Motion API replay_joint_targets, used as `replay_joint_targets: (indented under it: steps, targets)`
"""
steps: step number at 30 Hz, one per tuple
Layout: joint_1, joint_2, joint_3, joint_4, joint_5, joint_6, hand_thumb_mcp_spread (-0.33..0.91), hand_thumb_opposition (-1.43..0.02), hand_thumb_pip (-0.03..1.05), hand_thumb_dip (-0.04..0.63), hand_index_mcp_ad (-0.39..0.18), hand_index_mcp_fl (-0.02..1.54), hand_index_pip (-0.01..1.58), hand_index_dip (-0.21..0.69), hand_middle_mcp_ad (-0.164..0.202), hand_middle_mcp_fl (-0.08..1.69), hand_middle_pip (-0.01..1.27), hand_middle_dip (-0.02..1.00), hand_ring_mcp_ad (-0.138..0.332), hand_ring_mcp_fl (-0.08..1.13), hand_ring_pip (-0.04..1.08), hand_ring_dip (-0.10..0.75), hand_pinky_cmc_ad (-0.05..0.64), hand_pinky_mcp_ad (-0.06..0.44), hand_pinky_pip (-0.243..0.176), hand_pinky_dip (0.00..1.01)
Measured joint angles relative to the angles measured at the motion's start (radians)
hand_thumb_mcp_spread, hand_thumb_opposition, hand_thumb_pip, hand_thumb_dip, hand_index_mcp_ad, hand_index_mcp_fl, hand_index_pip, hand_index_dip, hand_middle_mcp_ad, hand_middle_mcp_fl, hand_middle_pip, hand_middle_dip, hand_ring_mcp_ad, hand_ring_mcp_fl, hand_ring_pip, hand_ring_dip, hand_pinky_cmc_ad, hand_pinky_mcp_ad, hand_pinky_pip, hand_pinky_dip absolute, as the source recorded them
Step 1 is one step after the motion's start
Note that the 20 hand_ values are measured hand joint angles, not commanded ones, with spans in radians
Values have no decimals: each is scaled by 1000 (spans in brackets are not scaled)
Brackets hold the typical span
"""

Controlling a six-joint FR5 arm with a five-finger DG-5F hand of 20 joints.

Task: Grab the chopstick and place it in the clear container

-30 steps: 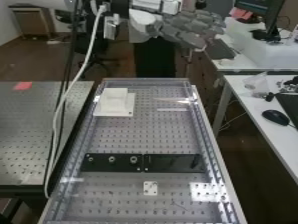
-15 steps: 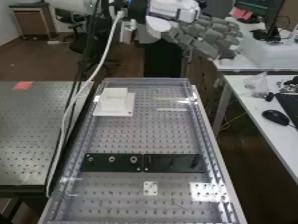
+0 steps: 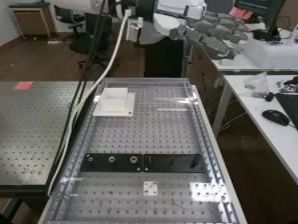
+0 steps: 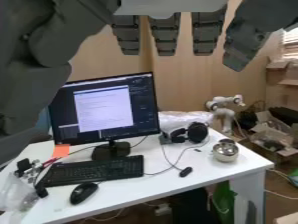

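Note:
In the high view the hand (image 3: 216, 33) is raised beyond the bench's far end, at the upper right, with fingers relaxed and spread. In the wrist view the hand (image 4: 165, 36) has its fingers hanging straight, apart from each other, holding nothing. A thin pale strip (image 3: 173, 109) lies crosswise near the bench's far right; I cannot tell whether it is the chopstick. Clear plastic edging (image 3: 143, 80) runs around the perforated bench top; whether this is the clear container I cannot tell.
A white square block (image 3: 114, 102) stands at the bench's far left. Black plates (image 3: 143, 163) cross the middle. A desk with a monitor (image 4: 105, 107), keyboard (image 4: 96, 170), mouse (image 4: 84, 193), headphones (image 4: 189, 133) and shiny round pot (image 4: 225, 150) faces the wrist camera.
In the high view the hand has moved to the right, away from above the bench's far end, toward the desks. Its cable has swung right as well. The things on the bench look unmoved.

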Motion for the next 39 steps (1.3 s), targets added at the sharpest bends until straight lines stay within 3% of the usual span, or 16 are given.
replay_joint_targets:
  steps: [9,16,23,32,36,39]
  targets:
    - [-7,-4,-1,14,-32,-11,190,-714,332,0,-44,23,24,87,120,-63,89,68,225,12,9,-33,562,297,-239,133]
    - [2,-1,-4,15,16,-11,190,-714,330,0,-42,23,24,87,124,-63,89,68,227,14,7,-33,559,297,-239,133]
    - [4,12,-19,25,-23,-19,188,-714,354,0,-42,23,24,87,126,-63,89,68,227,14,9,-33,562,297,-239,133]
    - [12,20,-27,30,-10,-24,188,-710,354,0,-54,21,24,87,115,-65,89,68,227,14,9,-33,562,297,-239,133]
    - [18,23,-30,30,35,-23,188,-712,351,0,-42,21,24,87,127,-63,89,68,227,14,9,-33,562,297,-239,133]
    - [19,24,-32,30,15,-22,188,-709,351,0,-42,21,24,87,127,-65,89,68,227,14,9,-33,562,297,-239,133]
